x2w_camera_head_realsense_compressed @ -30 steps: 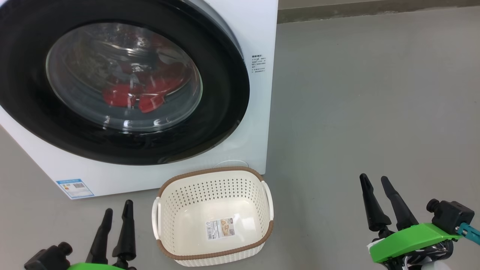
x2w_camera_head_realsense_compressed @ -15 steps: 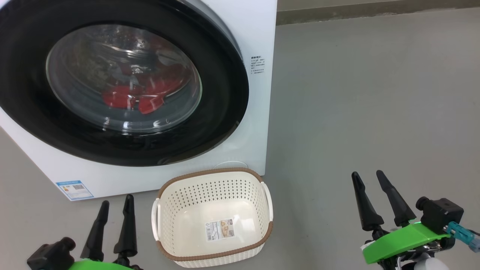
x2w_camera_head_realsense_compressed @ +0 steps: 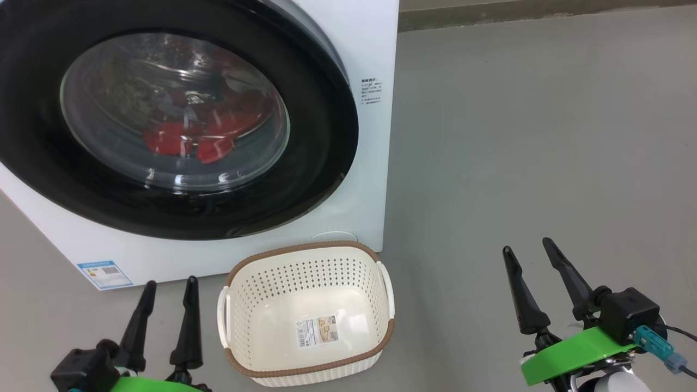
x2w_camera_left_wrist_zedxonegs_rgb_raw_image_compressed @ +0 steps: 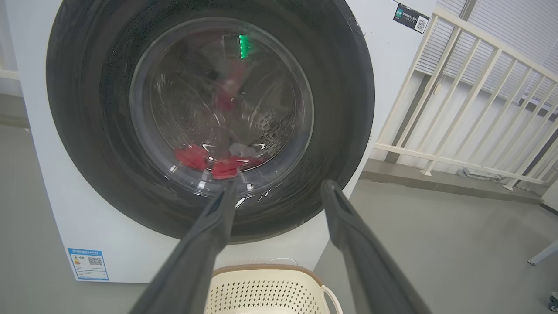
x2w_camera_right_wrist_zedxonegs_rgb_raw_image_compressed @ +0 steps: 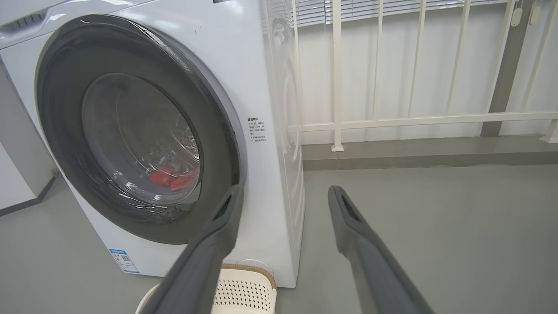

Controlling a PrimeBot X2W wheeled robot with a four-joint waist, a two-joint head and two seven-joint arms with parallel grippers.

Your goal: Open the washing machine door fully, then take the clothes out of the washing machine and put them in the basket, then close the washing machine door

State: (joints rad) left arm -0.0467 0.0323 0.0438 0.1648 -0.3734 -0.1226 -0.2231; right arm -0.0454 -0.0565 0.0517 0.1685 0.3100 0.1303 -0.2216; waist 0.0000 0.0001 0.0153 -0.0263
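The white washing machine point(x2w_camera_head_realsense_compressed: 375, 49) stands at the upper left. Its door point(x2w_camera_head_realsense_compressed: 321, 136), with the wide black rim, lies against the front, and I cannot tell whether it is latched. Red clothes point(x2w_camera_head_realsense_compressed: 188, 139) show through the glass, low in the drum. They also show in the wrist views, clothes point(x2w_camera_left_wrist_zedxonegs_rgb_raw_image_compressed: 213, 161) and clothes point(x2w_camera_right_wrist_zedxonegs_rgb_raw_image_compressed: 174, 179). The empty cream basket point(x2w_camera_head_realsense_compressed: 305, 247) sits on the floor in front of the machine's right corner. My left gripper point(x2w_camera_head_realsense_compressed: 170, 283) is open, left of the basket. My right gripper point(x2w_camera_head_realsense_compressed: 527, 246) is open over bare floor to its right. Both point at the machine, left gripper point(x2w_camera_left_wrist_zedxonegs_rgb_raw_image_compressed: 279, 183) and right gripper point(x2w_camera_right_wrist_zedxonegs_rgb_raw_image_compressed: 284, 188).
A blue label point(x2w_camera_head_realsense_compressed: 104, 273) is low on the machine's front. A white railing point(x2w_camera_right_wrist_zedxonegs_rgb_raw_image_compressed: 414, 118) and a raised kerb point(x2w_camera_right_wrist_zedxonegs_rgb_raw_image_compressed: 427, 157) run behind and to the right of the machine. Grey floor point(x2w_camera_head_realsense_compressed: 544, 136) stretches open to the right.
The right gripper has drifted a little up and to the left in the head view and turned slightly. The left gripper's fingertips rose a bit. Both stayed open; door, clothes and basket are unmoved.
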